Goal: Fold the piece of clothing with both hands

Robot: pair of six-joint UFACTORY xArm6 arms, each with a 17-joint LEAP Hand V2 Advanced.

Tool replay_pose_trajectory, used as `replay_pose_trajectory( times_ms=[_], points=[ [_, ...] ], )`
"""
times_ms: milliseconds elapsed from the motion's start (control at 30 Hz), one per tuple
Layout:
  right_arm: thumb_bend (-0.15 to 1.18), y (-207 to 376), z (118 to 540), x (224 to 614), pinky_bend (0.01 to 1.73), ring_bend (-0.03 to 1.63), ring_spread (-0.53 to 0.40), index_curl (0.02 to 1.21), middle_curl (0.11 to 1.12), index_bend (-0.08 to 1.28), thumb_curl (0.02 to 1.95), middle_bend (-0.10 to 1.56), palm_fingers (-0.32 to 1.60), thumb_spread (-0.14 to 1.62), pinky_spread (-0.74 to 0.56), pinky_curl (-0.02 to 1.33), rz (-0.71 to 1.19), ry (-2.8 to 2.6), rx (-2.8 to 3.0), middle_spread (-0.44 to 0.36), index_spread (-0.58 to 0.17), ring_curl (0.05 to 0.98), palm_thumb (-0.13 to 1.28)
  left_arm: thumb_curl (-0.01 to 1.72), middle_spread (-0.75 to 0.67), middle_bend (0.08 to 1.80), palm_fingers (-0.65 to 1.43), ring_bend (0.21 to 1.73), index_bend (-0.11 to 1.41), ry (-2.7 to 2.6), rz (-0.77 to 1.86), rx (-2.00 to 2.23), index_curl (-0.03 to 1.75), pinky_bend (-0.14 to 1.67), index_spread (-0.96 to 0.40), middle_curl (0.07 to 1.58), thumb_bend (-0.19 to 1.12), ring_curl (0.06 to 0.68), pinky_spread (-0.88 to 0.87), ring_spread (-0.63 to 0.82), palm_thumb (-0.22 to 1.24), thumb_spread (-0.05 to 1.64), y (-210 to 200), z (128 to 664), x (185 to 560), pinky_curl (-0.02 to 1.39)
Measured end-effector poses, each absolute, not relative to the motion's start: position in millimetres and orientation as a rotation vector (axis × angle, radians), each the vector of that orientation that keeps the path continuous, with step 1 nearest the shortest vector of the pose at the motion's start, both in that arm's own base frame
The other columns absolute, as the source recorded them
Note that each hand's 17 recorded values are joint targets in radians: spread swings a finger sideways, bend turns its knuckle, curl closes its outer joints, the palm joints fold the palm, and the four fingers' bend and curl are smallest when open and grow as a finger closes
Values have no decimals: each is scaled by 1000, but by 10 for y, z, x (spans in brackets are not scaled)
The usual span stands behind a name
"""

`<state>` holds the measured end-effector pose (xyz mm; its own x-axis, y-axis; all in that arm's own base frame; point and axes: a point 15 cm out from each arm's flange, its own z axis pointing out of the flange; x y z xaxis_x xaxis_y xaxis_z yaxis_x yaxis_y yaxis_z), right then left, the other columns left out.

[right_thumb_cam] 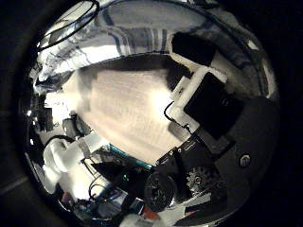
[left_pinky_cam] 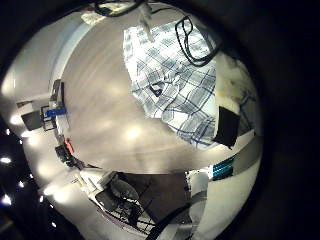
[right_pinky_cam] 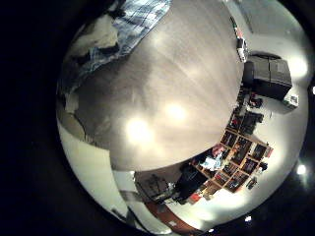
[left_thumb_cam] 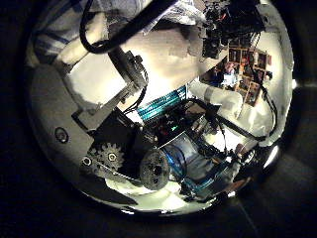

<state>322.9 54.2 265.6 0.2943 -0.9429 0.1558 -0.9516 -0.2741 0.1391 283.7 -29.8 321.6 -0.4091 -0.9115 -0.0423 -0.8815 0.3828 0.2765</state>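
Plaid shirt (left_pinky_cam: 178, 82) lies rumpled partly on the table (left_pinky_cam: 100, 100), held by each robot hand.

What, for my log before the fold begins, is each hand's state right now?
Left hand: closed, holding the plaid garment.
Right hand: closed, holding the plaid garment.
The plaid garment lies partly on the table, grasped by both hands.

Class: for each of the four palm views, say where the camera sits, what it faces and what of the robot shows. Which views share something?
Left little finger side: on the left palm, facing the checked garment on the table; a part of the left hand at the edge.
Left thumb side: same palm, mostly filled by that hand's geared body.
Right little finger side: on the right palm, over bare table, garment at the edge.
Right thumb side: same palm, table beyond the right hand.
Shared: both little finger views show garment and table.
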Motion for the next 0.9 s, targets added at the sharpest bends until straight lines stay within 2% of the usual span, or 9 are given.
replay_pose_trajectory(
  times_ms=[200, 333, 467, 700, 900],
  points=[
    [82, 484, 3069, 2991, 1500, 1445, -198, 931, 779, 977, 580, 1291, 1108, 1173, -181, 438, 77, -1765, 2354, -153, -373, 583, 975, 606, -539, 1094, 1043, 1434, 467, -2521, -382, 1627, 1309, 1019, -728, 911, -18, 518, -656, -427, 833, 1003, -253, 3503, 2711, 1008],
    [55, 553, 3486, 3147, 1491, 1449, -196, 962, 773, 974, 598, 1302, 1105, 1168, -177, 463, 148, -1806, 2397, -145, -367, 591, 975, 607, -544, 1083, 1051, 1426, 448, -2534, -373, 1635, 1323, 1002, -731, 912, -18, 517, -665, -428, 826, 1008, -237, 3760, 2712, 1016],
    [31, 618, 3650, 3422, 1480, 1449, -195, 987, 767, 968, 616, 1309, 1102, 1166, -175, 486, 169, -1808, 2395, -141, -362, 597, 975, 608, -549, 1072, 1054, 1421, 428, -2541, -343, 1660, 1338, 996, -733, 916, -16, 517, -676, -429, 826, 1012, -226, 3811, 2926, 1027],
    [-9, 670, 3300, 3960, 1451, 1438, -192, 1020, 755, 936, 634, 1311, 1097, 1173, -188, 520, 111, -1735, 2314, -135, -359, 600, 956, 610, -552, 1056, 1036, 1416, 403, -2479, -363, 1714, 1363, 967, -739, 926, -16, 520, -690, -433, 836, 1014, -152, 3443, 3532, 1043],
    [-10, 710, 2800, 4359, 1430, 1427, -192, 1046, 746, 906, 642, 1304, 1092, 1187, -193, 546, 4, -1682, 2229, -138, -362, 602, 942, 587, -556, 1040, 1008, 1406, 377, -2428, -389, 1733, 1376, 941, -739, 933, -28, 521, -702, -439, 799, 994, -144, 3032, 4032, 1055]
  ],
)
